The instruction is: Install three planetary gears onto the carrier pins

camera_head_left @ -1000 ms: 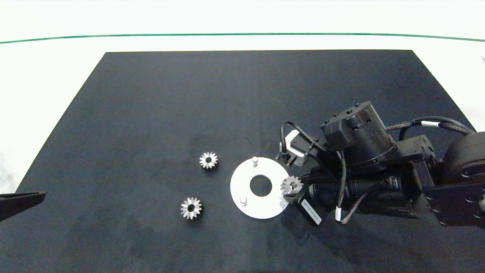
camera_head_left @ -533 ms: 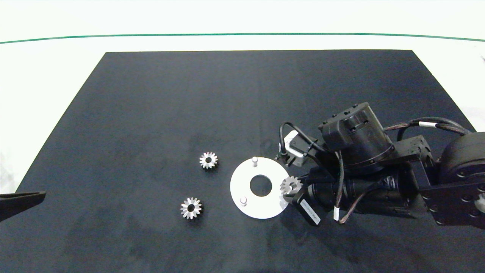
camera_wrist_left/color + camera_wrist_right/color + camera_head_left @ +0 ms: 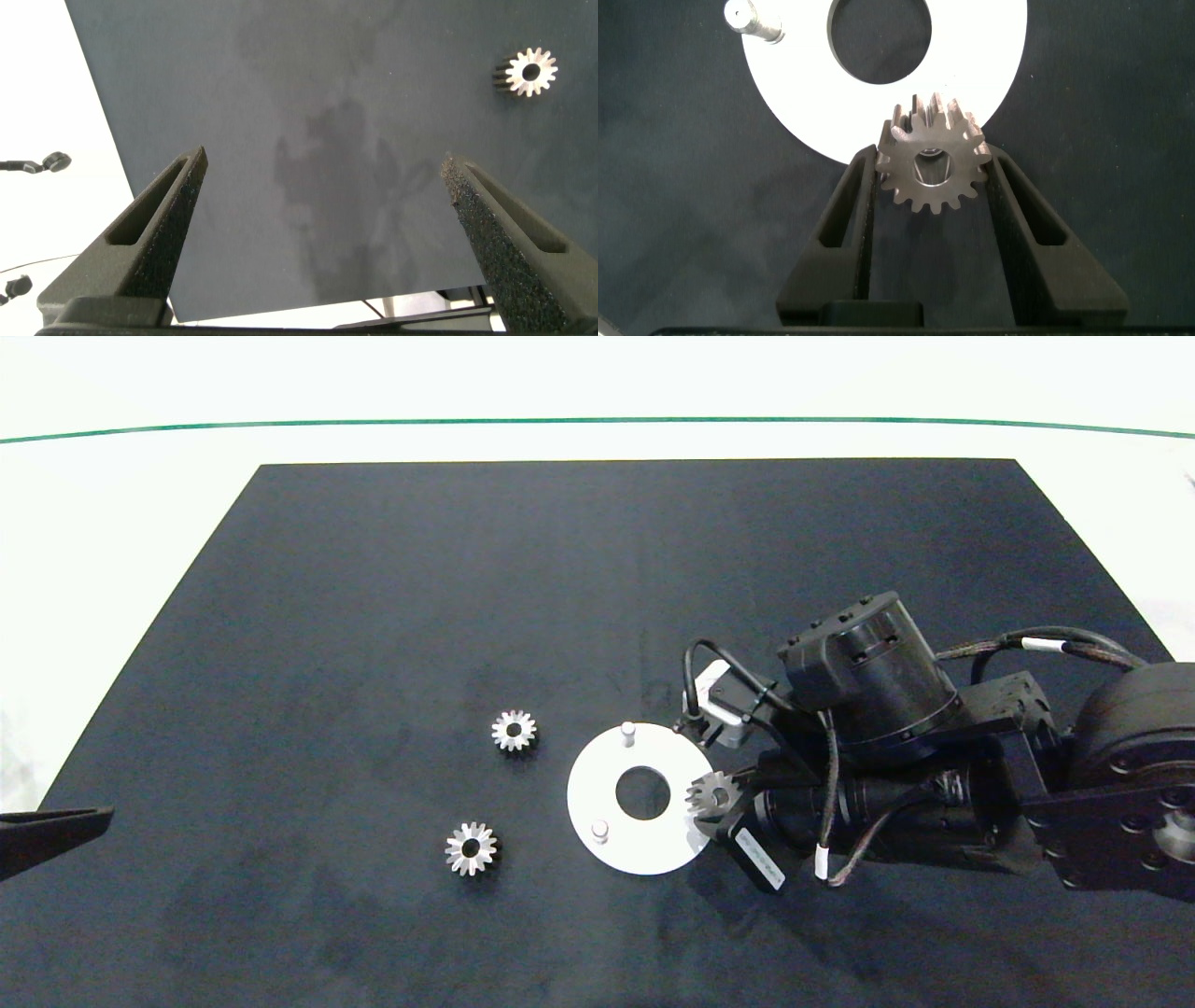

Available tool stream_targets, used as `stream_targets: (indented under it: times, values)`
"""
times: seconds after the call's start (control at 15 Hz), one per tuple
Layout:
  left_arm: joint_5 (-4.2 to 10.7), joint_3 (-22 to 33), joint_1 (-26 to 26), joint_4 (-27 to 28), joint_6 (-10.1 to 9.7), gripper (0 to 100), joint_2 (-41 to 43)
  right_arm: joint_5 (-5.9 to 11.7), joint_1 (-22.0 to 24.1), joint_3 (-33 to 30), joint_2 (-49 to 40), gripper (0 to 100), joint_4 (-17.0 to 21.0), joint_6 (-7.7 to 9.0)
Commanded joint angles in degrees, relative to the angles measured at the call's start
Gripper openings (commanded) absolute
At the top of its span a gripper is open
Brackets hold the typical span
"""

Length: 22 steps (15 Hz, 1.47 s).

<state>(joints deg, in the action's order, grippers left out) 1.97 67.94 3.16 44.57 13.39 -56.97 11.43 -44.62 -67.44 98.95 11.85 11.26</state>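
Over the white disc point(image 3: 644, 845) rim, the right gripper point(image 3: 932, 168), jaws clamped on one planetary gear point(image 3: 712, 795), has crept slightly inward toward the hidden third pin; seating seems close. Left gripper point(image 3: 322, 187) idles wide open.

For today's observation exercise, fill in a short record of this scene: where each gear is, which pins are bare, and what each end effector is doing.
Held gear: silver gear between the right end effector's fingers, at the white disc's right edge
Loose gears: two on the black mat, one left of the disc, one nearer the front
Bare pins: far pin, near pin
Third pin: hidden under the held gear
Left end effector: open, idle at the mat's left edge
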Motion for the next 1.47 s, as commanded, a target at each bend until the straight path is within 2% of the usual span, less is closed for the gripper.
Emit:
stream_targets:
  times: [0.07,1.0,1.13,1.47]
  values:
    - [0.05,0.00,0.01,0.26,0.06,100,0.01,0.08,-0.03,-0.76,0.10,10,0.02,0.07]
    - [0.05,-0.09,0.01,0.26,0.33,100,0.01,0.08,-0.21,-1.38,0.45,10,0.10,0.07]
    - [0.05,-0.17,0.01,0.26,0.33,100,0.01,0.08,-0.38,-1.56,0.45,10,0.10,-0.45]
    - [0.05,-0.17,0.01,0.26,0.33,100,0.01,0.08,-0.56,-1.20,0.45,10,0.19,-0.54]
